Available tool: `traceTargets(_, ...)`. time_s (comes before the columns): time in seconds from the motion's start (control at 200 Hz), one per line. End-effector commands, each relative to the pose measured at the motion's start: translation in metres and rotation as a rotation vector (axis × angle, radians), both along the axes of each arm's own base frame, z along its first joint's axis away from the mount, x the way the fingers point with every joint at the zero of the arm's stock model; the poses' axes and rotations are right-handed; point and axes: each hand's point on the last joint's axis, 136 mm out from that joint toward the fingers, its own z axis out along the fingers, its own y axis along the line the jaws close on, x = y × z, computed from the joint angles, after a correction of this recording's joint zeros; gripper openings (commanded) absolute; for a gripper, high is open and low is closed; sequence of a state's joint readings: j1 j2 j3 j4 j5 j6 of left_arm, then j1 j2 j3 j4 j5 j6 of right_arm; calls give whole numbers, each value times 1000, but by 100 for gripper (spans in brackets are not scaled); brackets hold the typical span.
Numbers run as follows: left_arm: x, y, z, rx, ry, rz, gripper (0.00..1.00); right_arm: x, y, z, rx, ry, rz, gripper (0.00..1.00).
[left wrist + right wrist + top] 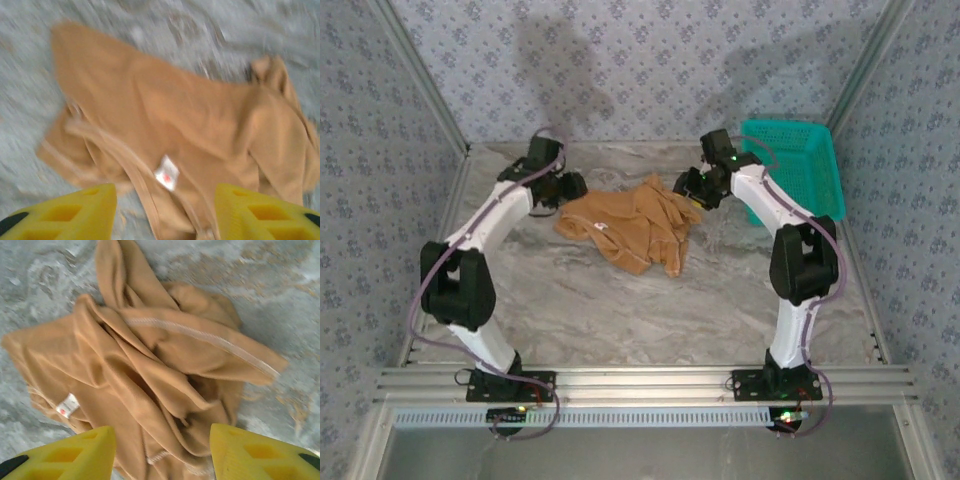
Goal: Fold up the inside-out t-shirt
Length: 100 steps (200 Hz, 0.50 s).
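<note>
Right now I see the inside-out t-shirt [630, 230] lying crumpled on the table [620, 310], toward the far middle, between my two arms. My left gripper [563, 190] sits at its far left edge, its yellow fingers [75, 212] spread wide over the cloth and the white label [166, 172]. My right gripper [692, 188] is at the far right edge, fingers [260, 450] likewise spread, gripping nothing. A teal basket [805, 165] stands far right.
</note>
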State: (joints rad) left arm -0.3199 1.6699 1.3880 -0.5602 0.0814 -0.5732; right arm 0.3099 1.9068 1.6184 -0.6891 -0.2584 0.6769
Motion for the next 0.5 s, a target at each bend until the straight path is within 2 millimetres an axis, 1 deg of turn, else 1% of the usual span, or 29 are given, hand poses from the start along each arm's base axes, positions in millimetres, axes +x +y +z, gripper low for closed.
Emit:
traceTargets(0.0, -40, -25, -16, -24, 33, -60, 57, -5, -13, -13, -45, -26, 6, 55)
traceTargets(0.085, -63, -43, -38, -78, 63, -103, 59, -6, -14, -32, -45, 9, 5, 55)
traceTargets(0.14, -76, -51, -53, -101, 92, -119, 59, -6, -17, -42, -56, 28, 0, 55)
traceTargets(0.26, -93, -62, -88, -113, 164, -129, 60, -9, -25, -67, -73, 85, -12, 55)
traceTargets(0.27, -93, -63, -90, -115, 170, -127, 60, -10, -25, -68, -72, 90, -12, 55)
traceTargets(0.29, -94, -65, -96, -120, 183, -127, 60, -6, -23, -69, -65, 72, -12, 55)
traceTargets(0.365, -97, -75, -113, -143, 233, -140, 60, -9, -21, -77, -54, 85, -3, 55)
traceTargets(0.415, -97, -81, -120, -150, 251, -145, 60, -18, -18, -81, -50, 105, 9, 55)
traceTargets(0.495, -93, -86, -128, -143, 259, -146, 60, -38, -12, -82, -62, 109, 33, 54)
